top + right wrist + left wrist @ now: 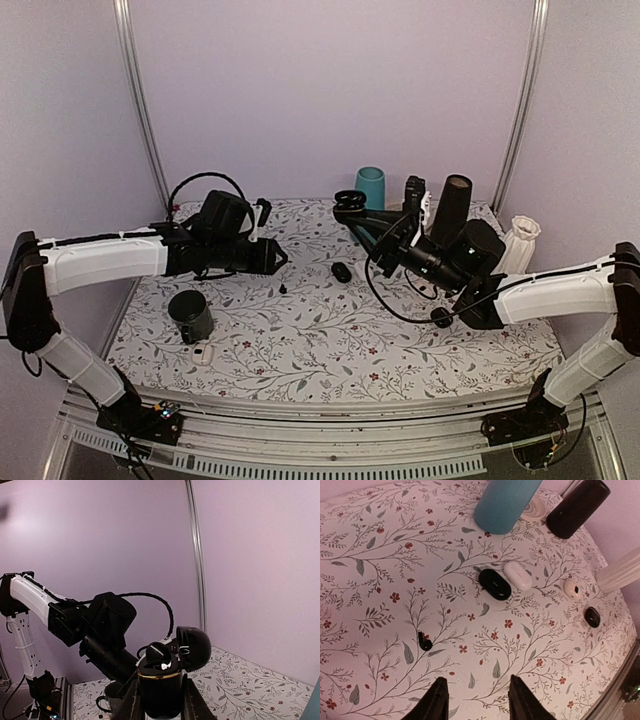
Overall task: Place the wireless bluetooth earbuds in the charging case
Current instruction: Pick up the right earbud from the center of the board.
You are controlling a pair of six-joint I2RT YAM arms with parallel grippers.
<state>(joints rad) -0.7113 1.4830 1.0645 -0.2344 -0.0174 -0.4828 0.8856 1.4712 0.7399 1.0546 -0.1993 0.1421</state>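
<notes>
My right gripper is shut on the glossy black charging case and holds it above the table, also seen in the top view. Its lid stands open, and one black earbud sits in the case. The other earbud lies on the floral cloth, left of and beyond my left gripper; in the top view this earbud lies just below that gripper. The left gripper is open, empty and above the table.
A slim black pod and a white pod lie side by side mid-table. Another white pod and a small black pod lie to the right. A teal cup, dark cylinder, white vase and black mug stand around.
</notes>
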